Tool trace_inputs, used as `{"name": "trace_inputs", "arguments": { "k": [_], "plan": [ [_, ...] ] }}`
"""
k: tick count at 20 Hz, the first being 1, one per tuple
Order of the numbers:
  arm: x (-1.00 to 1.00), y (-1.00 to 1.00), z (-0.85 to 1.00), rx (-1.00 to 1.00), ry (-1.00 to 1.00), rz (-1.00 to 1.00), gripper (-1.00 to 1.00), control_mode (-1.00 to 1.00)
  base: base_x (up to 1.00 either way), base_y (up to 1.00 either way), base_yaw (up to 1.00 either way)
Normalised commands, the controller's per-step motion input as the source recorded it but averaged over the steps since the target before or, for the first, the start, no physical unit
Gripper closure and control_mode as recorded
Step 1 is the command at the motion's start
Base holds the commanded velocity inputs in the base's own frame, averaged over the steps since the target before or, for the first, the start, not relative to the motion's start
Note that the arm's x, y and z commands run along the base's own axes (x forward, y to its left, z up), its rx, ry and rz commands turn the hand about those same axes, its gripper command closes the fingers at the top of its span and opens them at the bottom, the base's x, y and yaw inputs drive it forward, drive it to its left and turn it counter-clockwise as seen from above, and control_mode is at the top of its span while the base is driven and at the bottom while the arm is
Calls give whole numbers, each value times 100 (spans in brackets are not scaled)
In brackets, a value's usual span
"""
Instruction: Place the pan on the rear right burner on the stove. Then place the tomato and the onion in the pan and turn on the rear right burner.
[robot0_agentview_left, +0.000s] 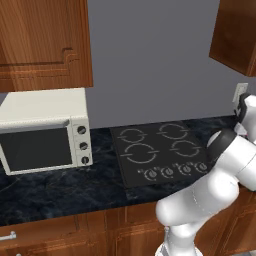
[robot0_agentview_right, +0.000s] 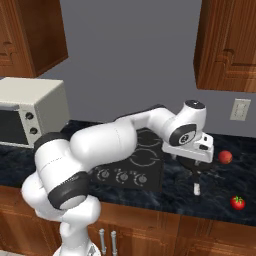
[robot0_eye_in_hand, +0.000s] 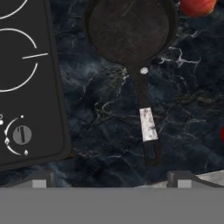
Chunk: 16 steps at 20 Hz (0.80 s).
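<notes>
Pan (robot0_eye_in_hand: 129, 30), small, round, black, lying flat on the dark marbled bench (robot0_eye_in_hand: 100, 113) just right of the stove (robot0_agentview_left: 160, 152), its handle (robot0_eye_in_hand: 146, 118) pointing toward the front edge and banded pale halfway along. Pincer (robot0_eye_in_hand: 111, 181) poised above the handle's near end, fingertips spread wide, holding nothing and touching nothing. Stove: flat black glass, four pale rings and a front row of knobs; rear right burner (robot0_agentview_left: 173, 131) bare, so the pan's placement is not yet done. Onion (robot0_agentview_right: 225, 157), reddish and round, on the bench just right of the pan; tomato (robot0_agentview_right: 238, 202), red with a green top, nearer the front edge and well apart from the onion. Microwave (robot0_agentview_left: 45, 130), cream, on the bench left of the stove; wooden cabinets above and below. Step in hand, by my judgement: the approach to grasp the handle. Risks noted: the handle is slim, so a descent off its line would let the fingertips close on bench or skid the pan sideways toward the onion, which sits just beside the rim. A grip far out on the handle may let the pan droop or twist once lifted, since its weight lies ahead of the hold. In carrying it over, a low pass could clip the stove's edge or nudge a knob. The tomato near the bench edge could roll off if bumped.
</notes>
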Motion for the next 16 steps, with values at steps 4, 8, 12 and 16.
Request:
{"name": "trace_inputs", "arguments": {
  "k": [4, 8, 12, 16],
  "plan": [
    [19, -25, -21, 0, 2, 0, -100, -100, 0, 0, 0],
    [18, -29, -23, 0, 2, 0, -100, -100, 0, 0, 0],
    [12, -24, -26, 0, 1, 1, -100, -100, 0, 0, 0],
    [8, -11, -27, 0, 0, 2, -100, -100, 0, 0, 0]
  ]
}}
